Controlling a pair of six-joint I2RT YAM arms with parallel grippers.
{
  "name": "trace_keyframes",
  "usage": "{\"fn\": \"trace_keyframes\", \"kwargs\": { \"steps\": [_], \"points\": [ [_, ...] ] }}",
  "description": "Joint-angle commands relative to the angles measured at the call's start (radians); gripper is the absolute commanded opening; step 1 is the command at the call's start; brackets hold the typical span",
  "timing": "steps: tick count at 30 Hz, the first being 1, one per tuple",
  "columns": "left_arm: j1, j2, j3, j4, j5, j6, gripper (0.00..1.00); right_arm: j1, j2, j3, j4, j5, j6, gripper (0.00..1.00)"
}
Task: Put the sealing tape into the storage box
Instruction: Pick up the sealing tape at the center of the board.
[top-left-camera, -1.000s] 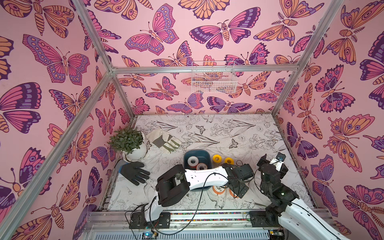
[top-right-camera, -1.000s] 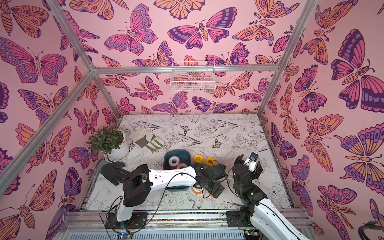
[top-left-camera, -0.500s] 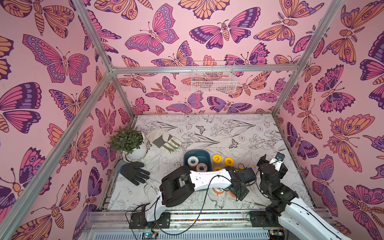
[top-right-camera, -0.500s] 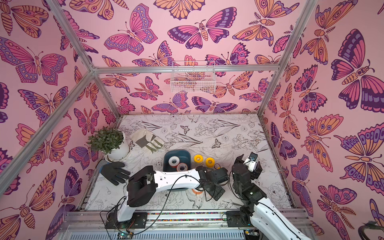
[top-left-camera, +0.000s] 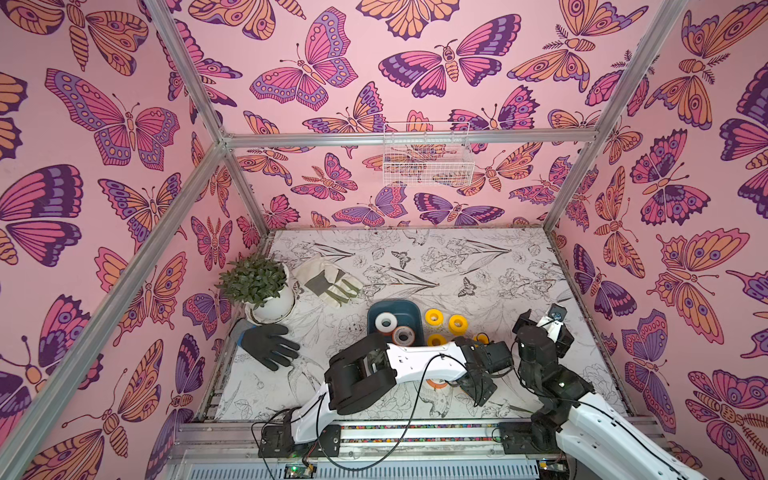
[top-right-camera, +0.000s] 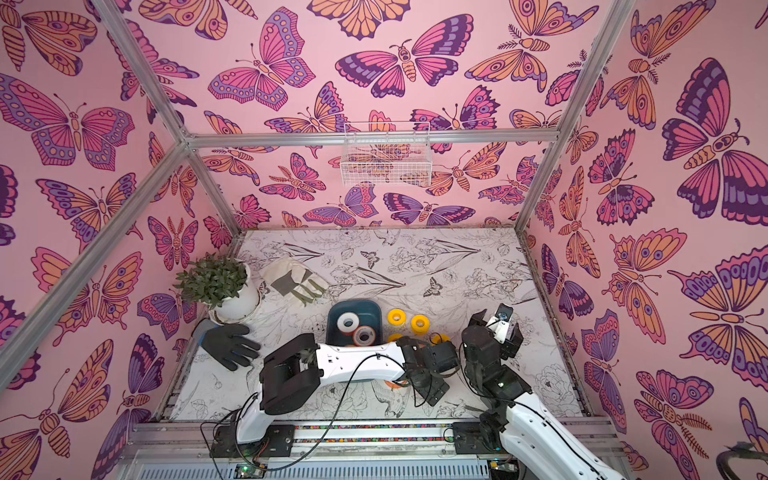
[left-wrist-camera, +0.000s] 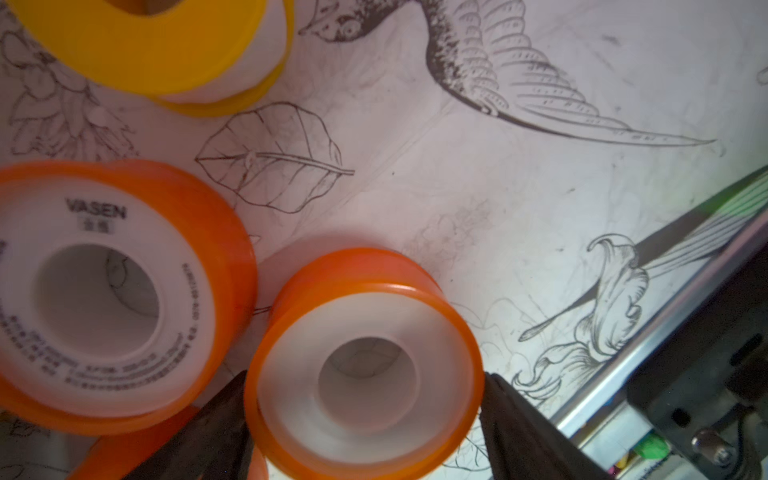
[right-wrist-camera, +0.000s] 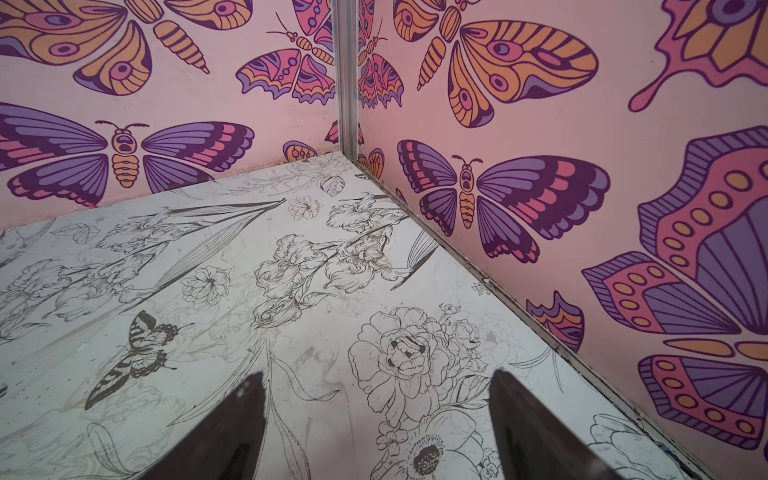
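While two spools of sealing tape (top-left-camera: 387, 323) already sit in the storage box (top-left-camera: 398, 308), yellow spools (top-left-camera: 434, 318) wait at its 3 o'clock, and at 5 o'clock my left gripper (left-wrist-camera: 363, 386) straddles an orange spool (left-wrist-camera: 374, 299) resting on the table (left-wrist-camera: 498, 208) beside a labelled spool (left-wrist-camera: 99, 291); my right gripper (right-wrist-camera: 376, 380) gapes empty.

In both top views the near end of the storage box (top-left-camera: 405, 311) (top-right-camera: 365, 311) is hidden by the left arm (top-left-camera: 415, 361) (top-right-camera: 353, 361). In the left wrist view, the yellow spool (left-wrist-camera: 145, 50), the labelled spool (left-wrist-camera: 99, 374) and the fingers (left-wrist-camera: 224, 428) of the left claw (left-wrist-camera: 365, 390) flanking the plain orange spool (left-wrist-camera: 365, 316) are cut off by the edges; the label's small print is blurred.
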Motion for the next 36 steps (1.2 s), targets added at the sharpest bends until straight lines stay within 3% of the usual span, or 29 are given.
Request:
{"fn": "trace_keyframes", "kwargs": {
  "steps": [1,8,20,30,36],
  "points": [
    [-0.006,0.025,0.027,-0.024,-0.024,-0.003,0.87,-0.006,0.002,0.043,-0.017,0.017,0.014,0.87],
    [-0.018,0.046,0.047,-0.027,-0.095,-0.001,0.79,-0.006,0.005,0.045,-0.014,0.016,0.013,0.88],
    [-0.029,0.026,0.039,-0.035,-0.116,-0.004,0.51,-0.006,0.002,0.044,-0.016,0.016,0.014,0.88],
    [-0.029,-0.107,-0.044,-0.040,-0.113,-0.010,0.46,-0.006,-0.001,0.043,-0.020,0.015,0.017,0.88],
    [-0.029,-0.189,-0.091,-0.089,-0.173,-0.040,0.45,-0.006,-0.002,0.043,-0.020,0.015,0.018,0.88]
  ]
}}
